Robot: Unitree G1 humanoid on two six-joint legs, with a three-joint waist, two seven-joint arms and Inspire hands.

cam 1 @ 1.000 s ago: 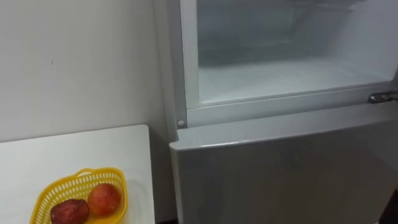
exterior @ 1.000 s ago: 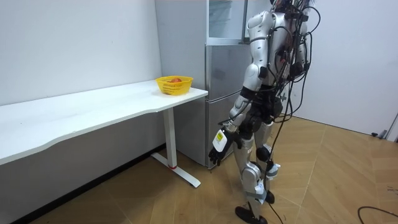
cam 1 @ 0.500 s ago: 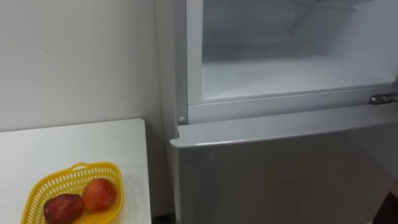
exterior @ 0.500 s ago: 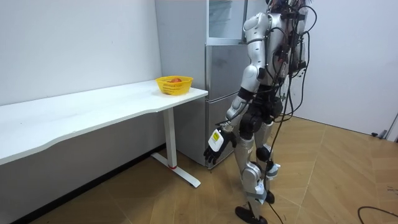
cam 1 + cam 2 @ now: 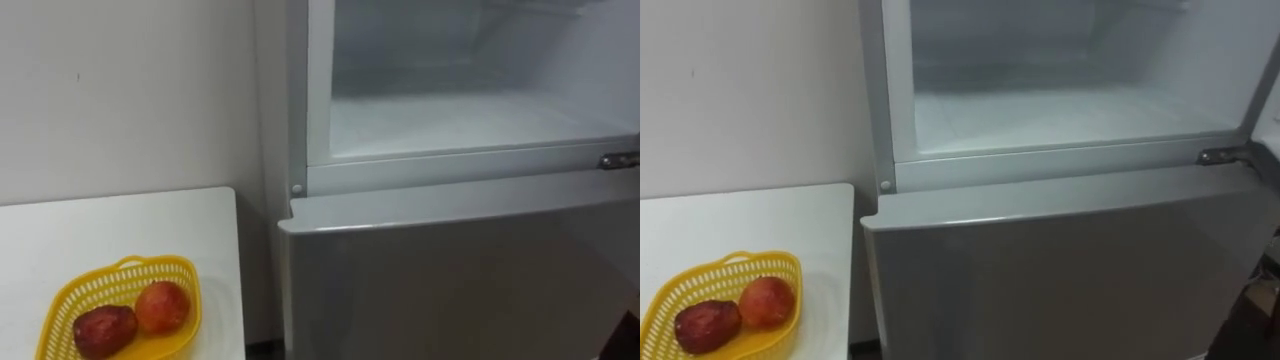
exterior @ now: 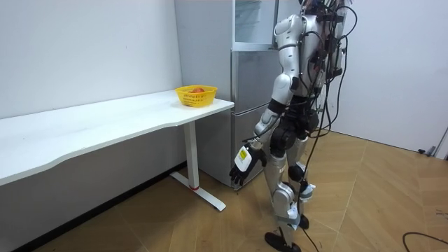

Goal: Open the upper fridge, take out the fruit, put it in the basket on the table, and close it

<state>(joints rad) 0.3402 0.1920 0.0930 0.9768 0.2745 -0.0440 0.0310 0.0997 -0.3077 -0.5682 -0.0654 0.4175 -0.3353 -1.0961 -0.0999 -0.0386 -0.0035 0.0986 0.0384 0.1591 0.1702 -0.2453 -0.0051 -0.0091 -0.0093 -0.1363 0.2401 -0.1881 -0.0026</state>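
I stand facing the fridge. Its upper compartment [image 5: 470,110] is open, and the white interior and its floor look bare. Below it, the grey lower door [image 5: 450,285] is shut. A metal hinge [image 5: 618,160] sticks out at the right end of the compartment's lower frame. In the room view my left hand [image 6: 241,166] hangs low beside my thigh, away from the fridge [image 6: 252,112], with relaxed fingers holding nothing.
A white table [image 5: 120,225] stands against the wall left of the fridge. A yellow basket [image 5: 70,298] near its corner holds a dark red fruit [image 5: 103,331] and an orange-red fruit [image 5: 163,305]. Open wooden floor [image 6: 364,203] lies behind me.
The eye view has shifted a little, so the camera moved. In the room view my left hand swung slightly towards the room view's left, then stayed there.
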